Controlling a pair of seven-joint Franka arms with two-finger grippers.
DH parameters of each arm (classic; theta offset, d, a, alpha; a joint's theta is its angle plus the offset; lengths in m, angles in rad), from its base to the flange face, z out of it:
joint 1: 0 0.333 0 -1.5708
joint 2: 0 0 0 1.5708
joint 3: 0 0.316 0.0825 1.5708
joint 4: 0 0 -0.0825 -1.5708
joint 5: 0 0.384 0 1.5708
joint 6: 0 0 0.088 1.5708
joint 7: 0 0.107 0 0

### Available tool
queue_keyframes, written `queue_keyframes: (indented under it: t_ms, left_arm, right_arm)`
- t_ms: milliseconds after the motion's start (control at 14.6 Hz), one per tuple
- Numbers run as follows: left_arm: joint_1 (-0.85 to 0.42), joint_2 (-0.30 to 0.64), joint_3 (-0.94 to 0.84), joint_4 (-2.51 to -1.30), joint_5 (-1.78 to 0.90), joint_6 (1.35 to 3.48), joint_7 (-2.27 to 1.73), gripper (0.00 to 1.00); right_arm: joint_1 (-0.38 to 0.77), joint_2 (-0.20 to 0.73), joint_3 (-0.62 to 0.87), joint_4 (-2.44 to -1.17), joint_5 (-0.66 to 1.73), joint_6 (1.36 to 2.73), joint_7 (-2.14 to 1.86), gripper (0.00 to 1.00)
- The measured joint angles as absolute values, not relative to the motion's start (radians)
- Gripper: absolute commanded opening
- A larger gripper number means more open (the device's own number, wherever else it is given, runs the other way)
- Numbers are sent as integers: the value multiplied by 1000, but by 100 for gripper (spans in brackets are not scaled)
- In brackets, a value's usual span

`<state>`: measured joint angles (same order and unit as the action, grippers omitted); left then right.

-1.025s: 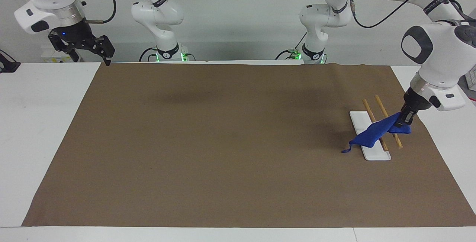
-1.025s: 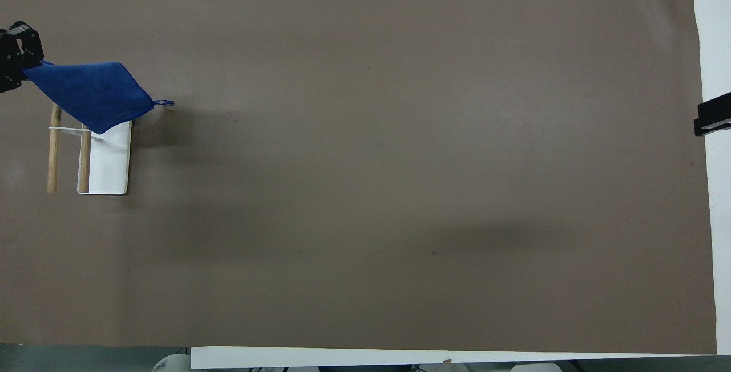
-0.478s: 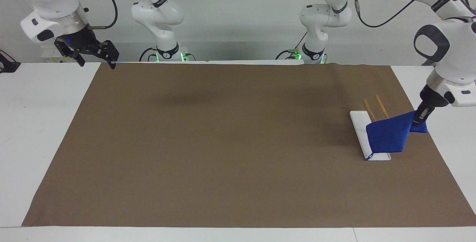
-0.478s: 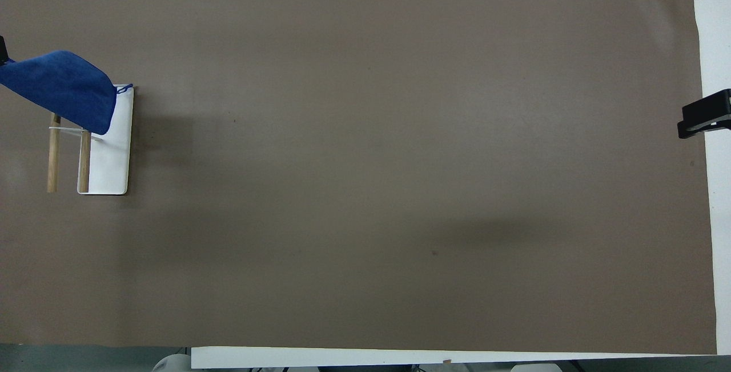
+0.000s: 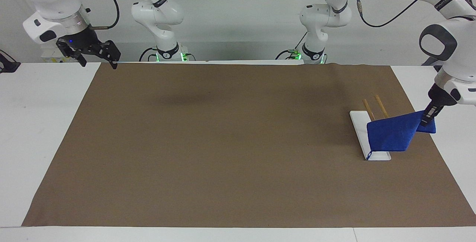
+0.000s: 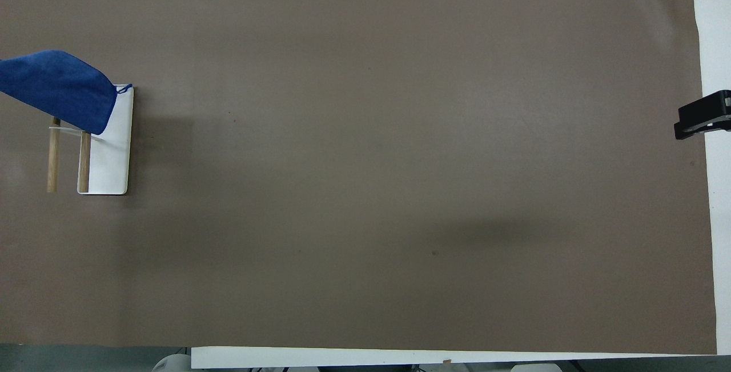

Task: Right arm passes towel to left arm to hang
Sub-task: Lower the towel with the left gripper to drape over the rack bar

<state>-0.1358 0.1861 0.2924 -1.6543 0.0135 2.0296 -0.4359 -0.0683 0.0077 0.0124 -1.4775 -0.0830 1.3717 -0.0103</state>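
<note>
Covering white table (image 5: pixel 33 123): brown mat (image 5: pixel 230 141)

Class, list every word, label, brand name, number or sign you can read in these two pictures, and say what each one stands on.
Black band on the left arm: white lettering, too small to read.
Black band on the right arm: white lettering, too small to read.
Towel, white rack base, brown mat: no writing visible.
Overhead view: no text anywhere.
So nothing can be quoted.
</note>
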Motion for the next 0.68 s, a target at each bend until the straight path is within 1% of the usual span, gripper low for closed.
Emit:
queue_keyframes:
  t_ms: [342, 683]
  left_arm:
    - [-136, 187, 301, -1666, 14, 2063, -403, 0]
    - [-136, 188, 302, -1732, 14, 2121, -398, 0]
  right_arm:
    - [-68, 8, 12, -1478, -83, 1372, -10, 100]
    - [-68, 8, 12, -1479, -83, 1372, -10, 100]
